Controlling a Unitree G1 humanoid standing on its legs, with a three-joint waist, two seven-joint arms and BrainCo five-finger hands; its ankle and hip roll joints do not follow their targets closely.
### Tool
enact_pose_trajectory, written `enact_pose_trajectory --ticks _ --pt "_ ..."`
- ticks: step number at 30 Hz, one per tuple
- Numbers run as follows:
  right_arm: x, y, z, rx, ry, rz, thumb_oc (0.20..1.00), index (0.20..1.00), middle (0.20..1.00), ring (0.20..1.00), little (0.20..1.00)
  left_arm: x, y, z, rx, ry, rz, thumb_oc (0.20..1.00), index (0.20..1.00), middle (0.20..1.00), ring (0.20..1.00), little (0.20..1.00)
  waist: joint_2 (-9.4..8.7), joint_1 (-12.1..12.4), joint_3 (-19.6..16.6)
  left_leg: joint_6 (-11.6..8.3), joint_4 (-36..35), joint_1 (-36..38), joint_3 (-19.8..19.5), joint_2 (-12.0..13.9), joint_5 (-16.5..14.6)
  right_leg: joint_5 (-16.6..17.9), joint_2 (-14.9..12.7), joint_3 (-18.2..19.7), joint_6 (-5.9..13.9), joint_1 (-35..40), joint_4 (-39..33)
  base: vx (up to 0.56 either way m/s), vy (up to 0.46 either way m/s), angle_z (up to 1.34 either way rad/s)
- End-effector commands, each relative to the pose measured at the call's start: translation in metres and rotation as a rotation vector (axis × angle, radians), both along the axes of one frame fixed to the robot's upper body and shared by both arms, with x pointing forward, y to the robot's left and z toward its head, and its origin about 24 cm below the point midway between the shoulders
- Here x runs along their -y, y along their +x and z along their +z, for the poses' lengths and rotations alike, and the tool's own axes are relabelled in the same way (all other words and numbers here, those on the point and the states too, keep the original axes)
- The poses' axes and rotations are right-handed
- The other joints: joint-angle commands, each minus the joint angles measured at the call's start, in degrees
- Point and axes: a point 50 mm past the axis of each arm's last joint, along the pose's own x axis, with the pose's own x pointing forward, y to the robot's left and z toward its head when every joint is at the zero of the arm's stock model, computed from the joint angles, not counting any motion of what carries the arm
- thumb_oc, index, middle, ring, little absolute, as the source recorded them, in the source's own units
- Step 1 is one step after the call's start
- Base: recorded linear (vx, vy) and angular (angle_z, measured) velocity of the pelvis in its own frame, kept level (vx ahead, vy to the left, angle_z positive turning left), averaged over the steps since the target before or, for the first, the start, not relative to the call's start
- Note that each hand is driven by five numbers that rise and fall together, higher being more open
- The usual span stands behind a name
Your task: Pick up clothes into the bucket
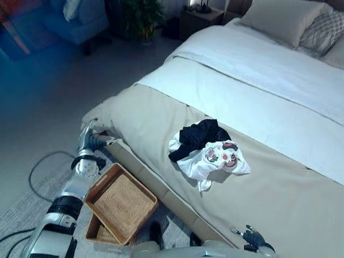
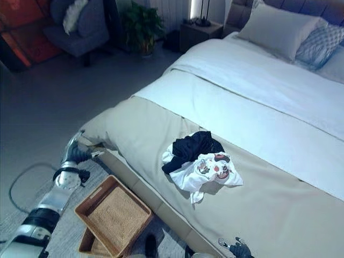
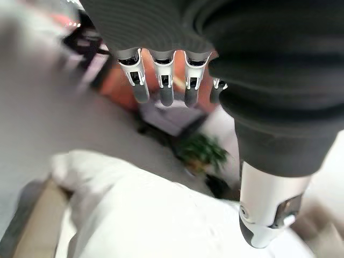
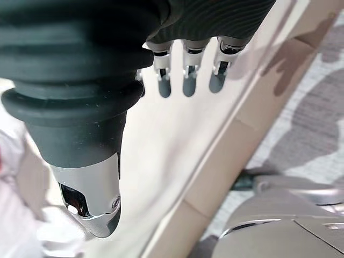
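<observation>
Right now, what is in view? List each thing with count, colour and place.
clothes: one pile, a black garment over a white printed one, on the beige bed cover.
bed: one, white sheet, beige cover at the foot.
pillows: at least two, beige and patterned, at the bed's head.
baskets: two stacked, brown wicker, on the floor beside the bed.
plant: one, green, by the far wall.
armchair: one, blue, far left.
left hand: open, by the bed's corner.
right hand: open, over the bed's near edge.
</observation>
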Motion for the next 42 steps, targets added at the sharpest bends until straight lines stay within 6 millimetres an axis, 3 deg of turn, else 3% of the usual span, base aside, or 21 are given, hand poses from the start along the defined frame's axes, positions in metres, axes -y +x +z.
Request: enact_pose_trajectory --ticks 1,4,7,13,17,20,22,25,26,28,30,31,32,33,35,42 --pt "-0.003 0.041 0.014 0.144 -0.007 0.048 1.000 1.000 1.000 1.000 1.000 0.019 0.023 0.045 0.164 0.146 -0.093 1.000 1.000 1.000 1.000 1.000 -1.57 -1.8 3.3 0.33 6.9 -2.6 -2.1 -1.9 -6.6 1.5 -6.2 -0.6 4.41 -6.2 5.3 -0.05 0.036 -0.06" --pt "-0.004 0.049 0.017 0.163 -0.011 0.066 1.000 1.000 1.000 1.000 1.000 0.036 0.028 0.049 0.183 0.146 -0.156 1.000 1.000 1.000 1.000 1.000 -1.54 -1.9 4.6 0.51 8.3 -4.5 -1.8 -2.3 -6.9 1.7 -6.6 -0.6 4.38 -7.8 6.1 -0.04 0.047 -0.04" --pt "-0.008 0.070 0.026 0.229 -0.034 0.120 1.000 1.000 1.000 1.000 1.000 0.054 0.029 0.040 0.178 0.112 -0.193 1.000 1.000 1.000 1.000 1.000 -1.62 -1.7 6.1 0.68 8.4 -6.5 -1.3 -2.2 -6.4 2.2 -6.7 -0.1 4.38 -10.0 6.1 0.00 0.050 -0.01" --pt "-0.010 0.097 0.043 0.341 -0.047 0.134 1.000 1.000 1.000 1.000 1.000 0.073 0.038 0.048 0.197 0.169 -0.254 1.000 1.000 1.000 1.000 1.000 -1.42 -2.1 8.6 0.70 7.1 -8.8 -1.8 -2.1 -5.1 2.0 -7.0 -0.4 4.42 -13.4 7.5 -0.02 0.018 0.00" --pt "-0.013 0.105 0.047 0.367 -0.053 0.146 1.000 1.000 1.000 1.000 1.000 0.083 0.041 0.048 0.203 0.156 -0.274 1.000 1.000 1.000 1.000 1.000 -1.82 -2.0 10.0 0.85 8.6 -10.2 -1.6 -2.2 -5.5 2.1 -7.2 -0.3 4.37 -14.3 8.0 -0.01 0.006 0.03" --pt "-0.016 0.107 0.047 0.371 -0.055 0.159 1.000 1.000 1.000 1.000 1.000 0.086 0.039 0.038 0.190 0.019 -0.245 1.000 1.000 1.000 1.000 1.000 -2.42 -2.0 10.5 0.90 9.3 -10.8 -1.7 -2.1 -5.7 2.4 -7.0 0.0 4.37 -14.7 7.8 0.00 0.000 0.00" --pt "-0.020 0.111 0.050 0.395 -0.055 0.170 1.000 1.000 1.000 1.000 1.000 0.078 0.030 0.017 0.182 -0.268 -0.132 1.000 1.000 1.000 1.000 1.000 -2.96 -1.7 10.4 0.89 9.3 -10.9 -1.7 -1.8 -5.8 2.4 -6.9 0.1 4.32 -14.7 7.2 0.00 0.000 0.00" --pt "-0.021 0.116 0.056 0.435 -0.063 0.163 1.000 1.000 1.000 1.000 1.000 0.070 0.021 0.000 0.158 -0.378 -0.049 1.000 1.000 1.000 1.000 1.000 -3.12 -1.5 10.2 0.84 9.2 -10.9 -1.8 -1.7 -5.8 2.3 -6.9 0.1 4.24 -14.6 7.0 0.00 -0.002 -0.01" --pt "-0.018 0.126 0.068 0.513 -0.098 0.132 1.000 1.000 1.000 1.000 1.000 0.059 0.009 -0.020 0.118 -0.466 0.044 1.000 1.000 1.000 1.000 1.000 -3.17 -1.3 10.4 0.82 9.2 -10.9 -1.9 -1.7 -5.9 2.2 -6.8 0.1 4.14 -14.6 6.9 0.00 -0.002 -0.05" --pt "-0.016 0.133 0.078 0.570 -0.115 0.106 1.000 1.000 1.000 1.000 1.000 0.055 0.003 -0.028 0.108 -0.511 0.082 1.000 1.000 1.000 1.000 1.000 -3.10 -1.3 10.5 0.82 9.3 -10.9 -1.9 -1.7 -5.9 2.2 -6.8 0.1 4.12 -14.6 6.9 0.00 0.000 0.00" --pt "-0.015 0.153 0.107 0.726 -0.166 0.094 1.000 1.000 1.000 1.000 1.000 0.046 -0.011 -0.043 0.088 -0.591 0.154 1.000 1.000 1.000 1.000 1.000 -2.91 -1.2 11.0 0.84 9.2 -10.8 -2.0 -1.7 -5.7 2.2 -6.8 0.0 4.09 -14.8 7.0 0.00 0.000 0.00" --pt "-0.016 0.167 0.134 0.862 -0.203 0.084 1.000 1.000 1.000 1.000 1.000 0.037 -0.022 -0.066 0.028 -0.692 0.235 1.000 1.000 1.000 1.000 1.000 -2.73 -1.0 11.6 0.89 9.2 -10.5 -2.0 -1.6 -5.9 2.1 -6.8 0.1 4.05 -14.7 7.2 0.00 0.000 0.00" --pt "-0.016 0.167 0.135 0.863 -0.203 0.084 1.000 1.000 1.000 1.000 1.000 0.037 -0.022 -0.065 0.028 -0.692 0.235 1.000 1.000 1.000 1.000 1.000 -2.75 -1.0 11.4 0.91 9.1 -10.7 -2.0 -1.7 -5.6 2.3 -6.8 0.1 4.07 -14.9 7.1 0.00 0.000 0.00" --pt "-0.018 0.177 0.157 0.978 -0.223 0.067 1.000 1.000 1.000 1.000 1.000 0.034 -0.033 -0.079 0.007 -0.770 0.285 1.000 1.000 1.000 1.000 1.000 -2.56 -0.9 11.9 1.00 9.1 -10.8 -2.2 -1.7 -5.5 2.3 -6.9 0.0 4.00 -15.1 7.4 0.00 0.000 0.00" --pt "-0.020 0.185 0.183 1.094 -0.285 0.071 1.000 1.000 1.000 1.000 1.000 0.034 -0.046 -0.097 -0.060 -0.789 0.330 1.000 1.000 1.000 1.000 1.000 -2.48 -0.5 12.3 1.09 9.0 -10.9 -2.3 -1.7 -5.4 2.3 -6.9 -0.2 4.00 -15.1 7.5 0.00 0.000 0.00" --pt "-0.019 0.201 0.218 1.195 -0.508 0.102 1.000 1.000 1.000 1.000 1.000 0.042 -0.070 -0.126 -0.180 -0.829 0.368 1.000 1.000 1.000 1.000 1.000 -1.82 1.0 13.9 1.20 9.0 -12.0 -3.4 -2.0 -4.9 2.1 -7.5 -1.1 4.01 -16.1 8.4 -0.02 -0.003 0.05"
